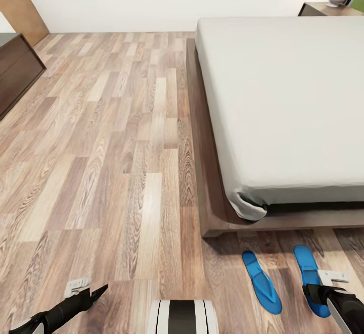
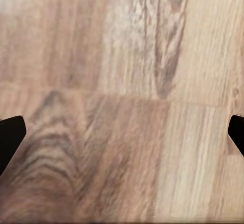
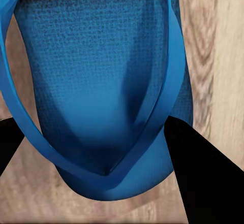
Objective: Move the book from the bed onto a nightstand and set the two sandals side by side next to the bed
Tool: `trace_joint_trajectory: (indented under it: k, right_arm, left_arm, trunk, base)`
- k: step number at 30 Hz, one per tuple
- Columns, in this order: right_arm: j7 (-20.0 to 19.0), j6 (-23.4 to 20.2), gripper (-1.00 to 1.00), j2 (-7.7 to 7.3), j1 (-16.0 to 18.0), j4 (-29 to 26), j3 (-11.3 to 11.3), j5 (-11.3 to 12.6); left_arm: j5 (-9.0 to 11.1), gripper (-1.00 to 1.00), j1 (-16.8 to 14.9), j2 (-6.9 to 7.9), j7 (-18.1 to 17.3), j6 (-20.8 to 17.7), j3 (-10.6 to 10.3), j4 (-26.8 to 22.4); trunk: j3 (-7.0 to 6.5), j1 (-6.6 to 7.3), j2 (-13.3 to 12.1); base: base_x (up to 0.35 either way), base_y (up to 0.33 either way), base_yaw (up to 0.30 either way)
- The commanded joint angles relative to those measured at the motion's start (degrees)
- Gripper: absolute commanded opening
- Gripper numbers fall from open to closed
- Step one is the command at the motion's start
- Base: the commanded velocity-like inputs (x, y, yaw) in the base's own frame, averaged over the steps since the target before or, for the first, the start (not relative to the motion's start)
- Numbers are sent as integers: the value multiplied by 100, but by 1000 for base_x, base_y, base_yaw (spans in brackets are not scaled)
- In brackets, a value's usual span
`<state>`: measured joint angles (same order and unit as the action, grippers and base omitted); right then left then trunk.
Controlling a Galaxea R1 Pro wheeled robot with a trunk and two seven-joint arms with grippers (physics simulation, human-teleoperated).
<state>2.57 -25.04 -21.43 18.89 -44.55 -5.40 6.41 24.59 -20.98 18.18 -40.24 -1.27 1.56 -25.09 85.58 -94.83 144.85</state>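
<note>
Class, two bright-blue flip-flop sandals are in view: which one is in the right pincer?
The bright-blue sandal farther right: the right pincer holds it, while the other sandal lies apart.

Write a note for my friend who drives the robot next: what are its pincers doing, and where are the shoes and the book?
Left pincer: open, empty, over bare floor.
Right pincer: closed on the right sandal, holding it.
Sandals: the left one on the floor at the foot of the bed, the right one held in the right pincer; the left sandal lies apart from the right one.
Book: not visible on the mattress from here; find it.
Left: check the sandal placement, book onto a nightstand.
</note>
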Motion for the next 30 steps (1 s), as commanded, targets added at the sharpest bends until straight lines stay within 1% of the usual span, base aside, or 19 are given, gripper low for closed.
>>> trace_joint_trajectory:
  k: [1, 26, 30]
  right_arm:
    - [41, -25, -100, -1, 1, -10, 4, 62]
    - [37, -27, -100, -3, 0, -18, 20, 62]
    - [13, -27, -100, -4, 0, -23, 21, 62]
  left_arm:
    - [20, 100, -2, 0, -27, -13, 11, 4]
    - [20, 100, -2, 1, -35, -15, 11, 4]
    - [20, 100, -2, 1, -38, -14, 11, 4]
  trunk:
    - [26, -1, 3]
    - [580, -66, 36]
    - [580, -66, 36]
  base:
    - [0, 0, 0]
    - [0, 0, 0]
    - [0, 0, 0]
